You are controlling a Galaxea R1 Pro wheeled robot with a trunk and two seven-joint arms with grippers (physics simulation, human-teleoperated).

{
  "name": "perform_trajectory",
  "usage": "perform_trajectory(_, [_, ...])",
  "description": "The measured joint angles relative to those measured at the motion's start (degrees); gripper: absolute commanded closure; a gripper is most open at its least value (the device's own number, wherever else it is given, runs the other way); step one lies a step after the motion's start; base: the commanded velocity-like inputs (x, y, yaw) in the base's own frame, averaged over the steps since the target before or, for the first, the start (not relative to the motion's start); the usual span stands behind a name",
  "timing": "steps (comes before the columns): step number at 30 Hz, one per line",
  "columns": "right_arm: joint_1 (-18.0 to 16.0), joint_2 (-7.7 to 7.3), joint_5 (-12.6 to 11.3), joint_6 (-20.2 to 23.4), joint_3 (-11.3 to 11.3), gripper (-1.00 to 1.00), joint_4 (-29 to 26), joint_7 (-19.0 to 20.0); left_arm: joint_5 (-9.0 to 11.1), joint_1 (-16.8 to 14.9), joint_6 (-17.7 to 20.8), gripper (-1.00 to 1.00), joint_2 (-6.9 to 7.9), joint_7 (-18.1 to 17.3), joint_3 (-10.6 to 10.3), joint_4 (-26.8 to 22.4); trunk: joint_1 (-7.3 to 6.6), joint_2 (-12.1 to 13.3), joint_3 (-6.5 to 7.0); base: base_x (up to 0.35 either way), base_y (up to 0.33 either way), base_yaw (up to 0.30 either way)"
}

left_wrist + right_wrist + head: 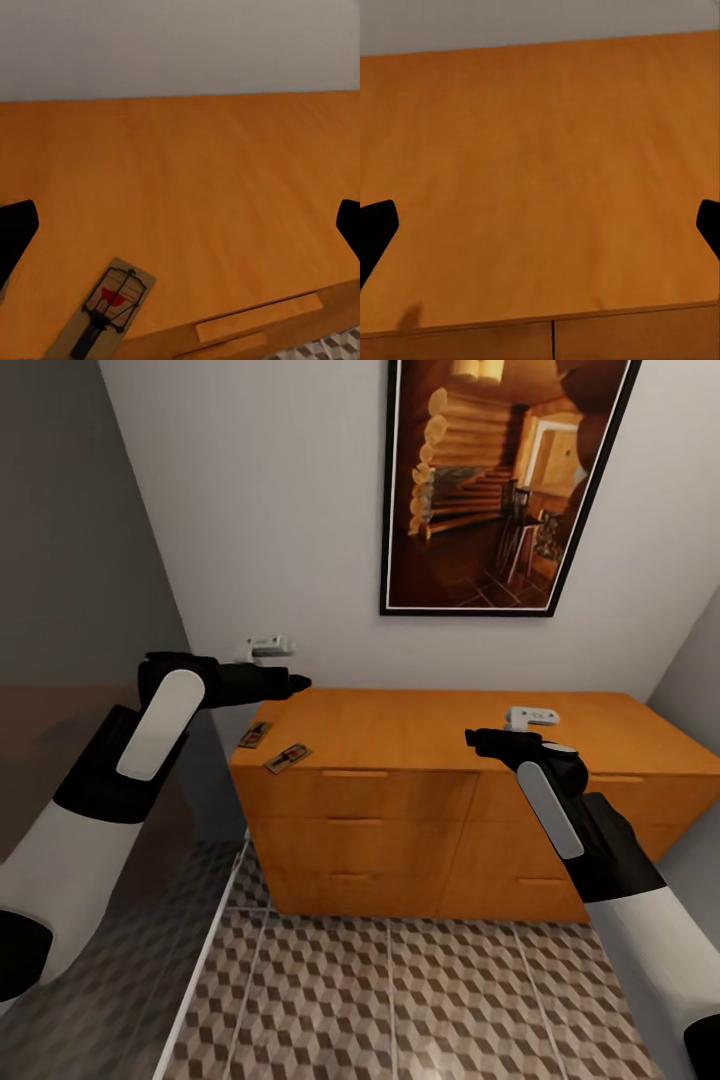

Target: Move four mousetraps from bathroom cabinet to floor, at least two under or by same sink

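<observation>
The orange-brown cabinet point(420, 740) stands against the wall ahead. Two mousetraps lie on the left end of its top, one point(255, 736) nearer the wall and one point(287, 757) at the front edge. A mousetrap point(105, 307) also lies by the top's front edge in the left wrist view. My left gripper point(298, 682) hovers open above and just behind the traps, its fingers point(16, 231) wide apart. Over the top's right half my right gripper point(476, 738) is open and empty, fingers point(376, 231) spread above bare wood point(540, 172). The bathroom sink is out of view.
The cube-patterned floor point(400, 1000) spreads in front of the cabinet. A framed picture point(505, 480) hangs on the wall above it. A pale strip point(205, 960) runs along the floor at the left beside a grey wall point(80, 560). Drawer handles point(355, 772) line the front.
</observation>
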Motion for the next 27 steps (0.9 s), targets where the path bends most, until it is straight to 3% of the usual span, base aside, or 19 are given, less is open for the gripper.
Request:
perform_trajectory(8, [0.0, 0.0, 0.0, 0.3, 0.0, -1.0, -0.1, 0.0, 0.0, 0.0, -0.1, -1.0, 0.04, 0.0, -2.3, 0.0, 0.01, 0.0, 0.0, 0.04, -0.002, 0.0])
perform_trajectory(13, [0.0, 0.0, 0.1, 0.4, 0.0, -1.0, -0.1, 0.0, -0.1, 0.0, -0.1, -1.0, 0.64, 0.1, -2.6, 0.0, 0.01, 0.0, 0.0, 0.004, 0.0, 0.0])
perform_trajectory(21, [0.0, 0.29, 0.0, 0.4, 0.0, -1.0, -0.1, 0.0, -0.3, -0.1, -0.2, -1.0, 5.64, 0.2, -2.3, -0.1, 0.01, 0.0, 0.0, 0.0, 0.0, 0.0])
perform_trajectory(24, [0.1, 0.6, -0.1, 0.4, 0.0, -1.0, 0.0, -0.1, -0.3, -0.3, 0.0, -1.0, 8.61, 0.2, -1.5, 0.1, 0.01, 0.0, 0.0, 0.0, 0.0, 0.0])
perform_trajectory(26, [0.2, 1.52, -0.2, 0.4, 0.0, -1.0, 0.0, -0.2, -0.3, -0.7, 0.1, -1.0, 11.47, 0.2, -1.1, 0.1, 0.01, 0.0, 0.0, 0.0, 0.0, 0.0])
perform_trajectory(27, [0.2, 1.88, -0.2, 0.4, 0.0, -1.0, 0.1, -0.2, -0.2, -0.9, 0.0, -1.0, 12.08, 0.2, -1.0, 0.1, 0.01, 0.0, 0.0, 0.0, 0.0, 0.0])
